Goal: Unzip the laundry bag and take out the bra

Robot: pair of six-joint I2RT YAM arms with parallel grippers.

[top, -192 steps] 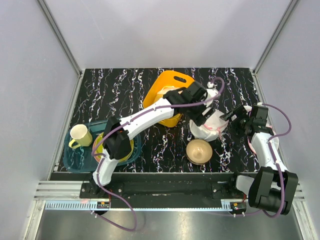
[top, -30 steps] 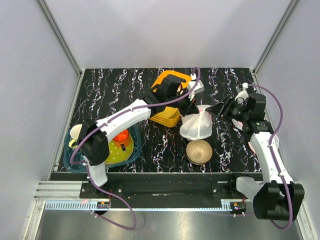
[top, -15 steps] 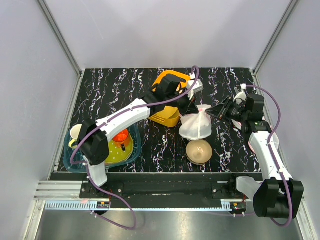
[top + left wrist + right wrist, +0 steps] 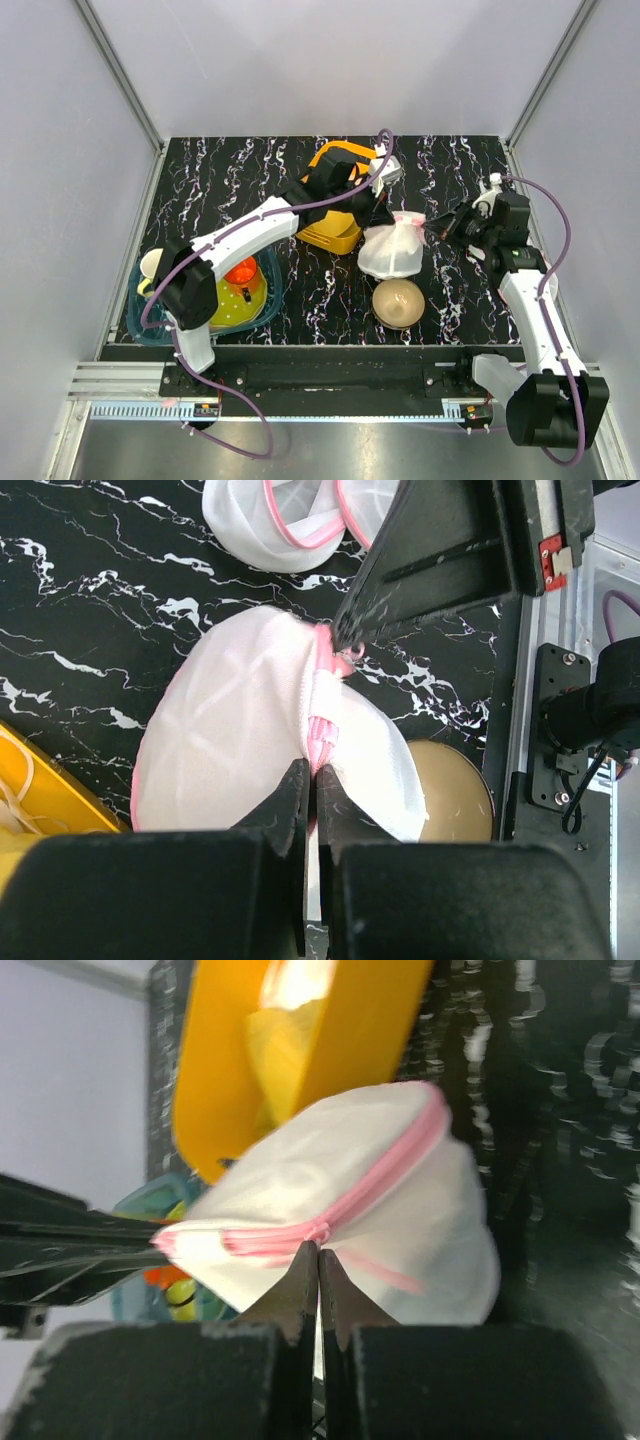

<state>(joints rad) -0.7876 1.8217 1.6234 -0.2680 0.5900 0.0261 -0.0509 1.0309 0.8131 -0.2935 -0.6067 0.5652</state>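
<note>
Top external view: the laundry bag (image 4: 390,252) hangs mid-table, at 12 o'clock from the tan bowl (image 4: 398,301); the left gripper (image 4: 383,213), jaws pressed on the pink trim (image 4: 322,720), holds its 11 o'clock corner; the right gripper (image 4: 438,227), at 2 o'clock, is clamped on the zip pull (image 4: 345,658); the zip (image 4: 385,1182) runs between them, so the pull likely travels towards 3 o'clock; the bra is not visible.
</note>
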